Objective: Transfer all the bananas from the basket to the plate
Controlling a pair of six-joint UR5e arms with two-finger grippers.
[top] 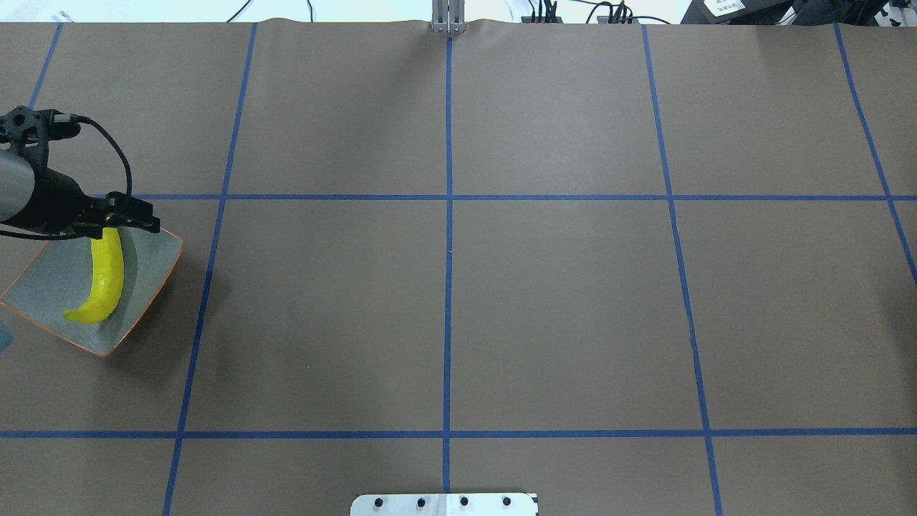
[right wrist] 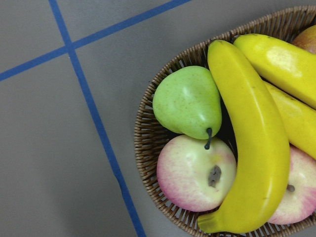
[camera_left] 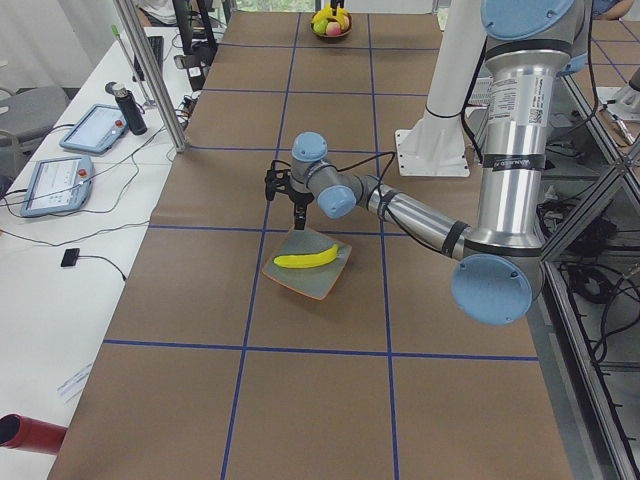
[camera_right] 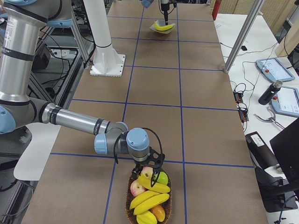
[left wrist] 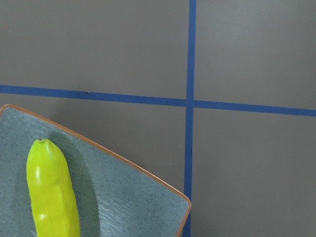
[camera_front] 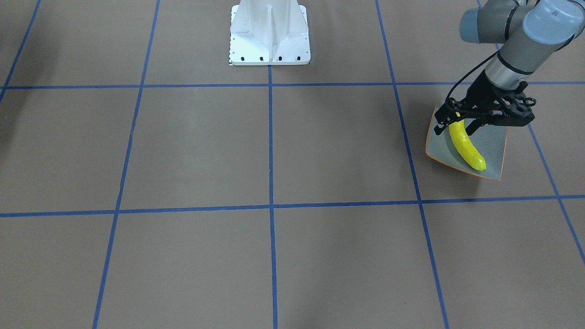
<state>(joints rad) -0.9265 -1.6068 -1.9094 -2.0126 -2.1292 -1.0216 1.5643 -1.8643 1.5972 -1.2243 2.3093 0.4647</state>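
Note:
One yellow banana (camera_front: 466,146) (top: 106,279) (left wrist: 52,192) lies in the grey-green plate (camera_front: 494,145) (top: 43,287) (left wrist: 128,197) with an orange rim. My left gripper (camera_front: 456,125) (top: 118,218) hovers over the plate's edge, its fingers open above the banana and not clamping it. A wicker basket (camera_right: 129,198) (right wrist: 143,138) holds three more bananas (right wrist: 252,148) (camera_right: 156,186). My right gripper (camera_right: 147,169) hangs just above that fruit. It is open.
A green pear (right wrist: 187,101) and pink apples (right wrist: 195,173) share the basket. The white robot base (camera_front: 269,36) stands mid-table. A side table with tablets (camera_left: 75,125) and a metal pole (camera_left: 150,70) lies beyond the table's edge.

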